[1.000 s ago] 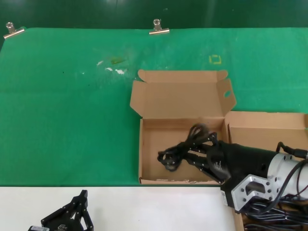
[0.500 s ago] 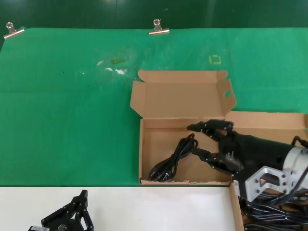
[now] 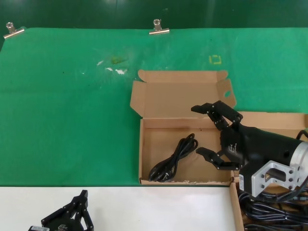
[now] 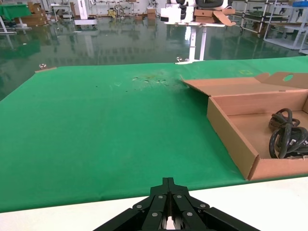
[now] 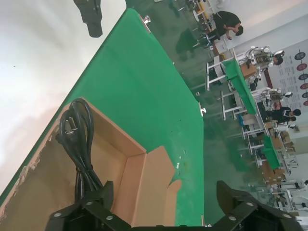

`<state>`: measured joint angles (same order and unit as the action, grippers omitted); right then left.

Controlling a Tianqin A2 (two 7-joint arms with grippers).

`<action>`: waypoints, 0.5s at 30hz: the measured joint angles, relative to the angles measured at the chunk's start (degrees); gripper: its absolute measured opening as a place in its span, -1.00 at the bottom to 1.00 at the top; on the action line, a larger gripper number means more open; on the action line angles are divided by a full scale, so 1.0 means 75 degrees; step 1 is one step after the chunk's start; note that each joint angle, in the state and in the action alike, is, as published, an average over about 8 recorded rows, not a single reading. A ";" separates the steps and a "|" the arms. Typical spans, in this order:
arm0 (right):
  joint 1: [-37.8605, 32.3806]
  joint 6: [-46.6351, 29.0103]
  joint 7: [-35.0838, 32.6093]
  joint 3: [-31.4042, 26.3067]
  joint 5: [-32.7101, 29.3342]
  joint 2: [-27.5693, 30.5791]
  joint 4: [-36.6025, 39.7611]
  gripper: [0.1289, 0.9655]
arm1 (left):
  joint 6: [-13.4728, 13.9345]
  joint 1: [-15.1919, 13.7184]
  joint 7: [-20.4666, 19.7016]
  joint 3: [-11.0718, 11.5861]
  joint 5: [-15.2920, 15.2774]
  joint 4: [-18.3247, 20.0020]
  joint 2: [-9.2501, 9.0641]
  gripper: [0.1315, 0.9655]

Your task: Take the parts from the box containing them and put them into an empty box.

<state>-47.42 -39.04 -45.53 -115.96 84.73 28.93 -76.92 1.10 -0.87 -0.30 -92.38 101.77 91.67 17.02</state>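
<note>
Green-covered worktop (image 3: 67, 120) across most of the head view, white bare strip along the lower edge, two metal clips (image 3: 158, 27) pinned at the far border. Factory hall with benches and seated workers beyond, seen from the right wrist view.

Right end effector (image 3: 211, 132) at centre right of the head view, released, jaws spread wide and gripping nothing, one finger up near the back wall of the box (image 3: 144, 159), the other low over its floor toward the right end. Black arm body and grey bracket running off toward the lower right corner.

One black power cable (image 3: 173, 159) lying loose on the floor of that box, left of the end effector and apart from it, stretched diagonally from the middle toward the lower left corner of the box, plug end near the frayed front edge. Same cable (image 5: 79, 139) visible in the right wrist view beyond the finger on the left, resting flat on the cardboard. Lid standing open behind, round hole through its right side flap.

Source box (image 3: 269, 120) just beside it at the right edge of the frame, mostly hidden by the arm; more black cables (image 3: 269, 214) bundled at the lower right corner.

Left end effector (image 3: 72, 211) parked on the white strip at the lower left, fingers closed together, idle, well apart from both boxes.
</note>
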 joint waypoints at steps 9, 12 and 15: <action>0.0437 0.0357 0.0415 0.0223 0.0169 -0.0108 -0.0135 0.05 | -0.0010 0.0008 0.0001 0.0007 0.0013 0.0000 0.0001 -0.96; 0.0665 0.0544 0.0635 0.0340 0.0258 -0.0164 -0.0206 0.36 | -0.0015 0.0012 0.0002 0.0010 0.0019 0.0000 0.0002 -0.96; 0.0911 0.0746 0.0870 0.0465 0.0353 -0.0225 -0.0282 0.68 | -0.0021 0.0017 0.0005 0.0014 0.0026 0.0000 0.0003 -0.96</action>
<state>-40.58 -33.44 -39.00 -112.47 87.38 27.24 -79.04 0.94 -0.74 -0.26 -92.28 101.96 91.67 17.05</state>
